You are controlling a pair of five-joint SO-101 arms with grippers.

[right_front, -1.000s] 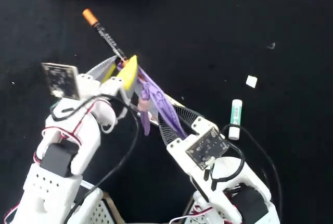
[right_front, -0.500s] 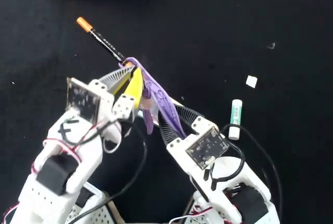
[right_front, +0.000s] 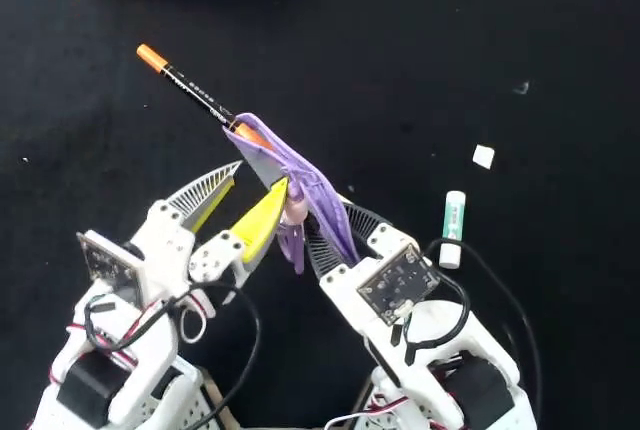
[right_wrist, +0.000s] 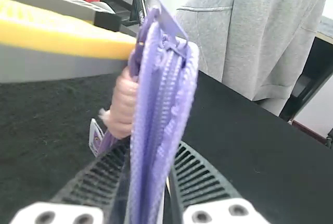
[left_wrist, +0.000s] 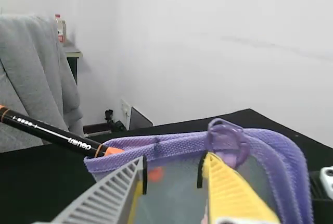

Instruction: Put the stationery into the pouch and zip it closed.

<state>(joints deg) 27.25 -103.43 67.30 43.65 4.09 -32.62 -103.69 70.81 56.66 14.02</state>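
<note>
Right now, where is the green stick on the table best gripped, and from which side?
Grip the stick across its green middle from above: it lies flat on the table, both long sides free, with a black cable near its white cap.

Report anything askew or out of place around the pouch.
The pen sticks far out of one end of the purple pouch, orange cap outward, so the zip likely could not close over it. The right gripper is clamped on the pouch. The glue stick lies outside it on the table.
</note>
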